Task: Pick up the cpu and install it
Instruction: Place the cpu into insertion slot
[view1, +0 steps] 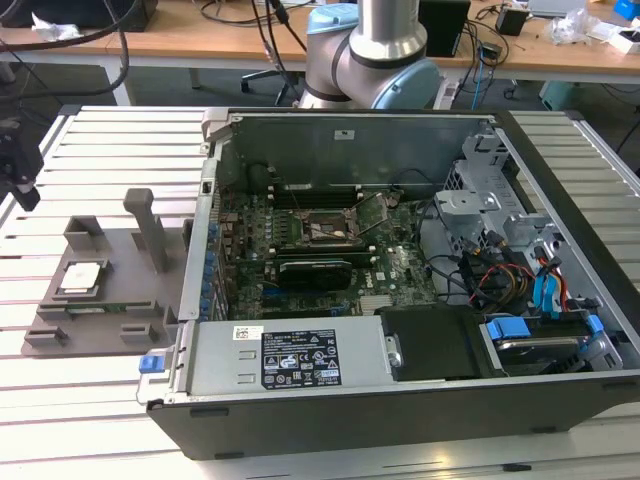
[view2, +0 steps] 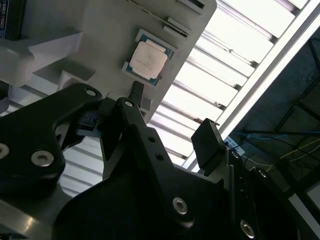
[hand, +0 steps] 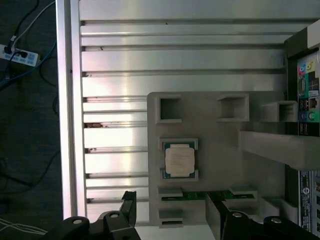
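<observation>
The cpu (view1: 82, 277), a small silver-topped square chip, lies flat in a recess of the grey plastic tray (view1: 130, 305) at the exterior view's left. It also appears in both wrist views (view2: 149, 59) (hand: 180, 160), resting in the tray (hand: 220, 145). My gripper (view1: 17, 168) hangs above the table at the far left of the exterior view, apart from the tray. In both wrist views the gripper (view2: 172, 117) (hand: 172, 207) is open, its black fingers (view2: 136, 93) spread with nothing between them and clear of the chip. The black socket frame (view1: 322, 228) sits on the motherboard inside the case.
An open computer case (view1: 400, 300) fills the middle, with cables and drive bays (view1: 540, 290) on the exterior view's right. A tall grey post (view1: 152, 235) rises from the tray. The slatted metal table (hand: 120, 75) ends at an edge rail (hand: 67, 100).
</observation>
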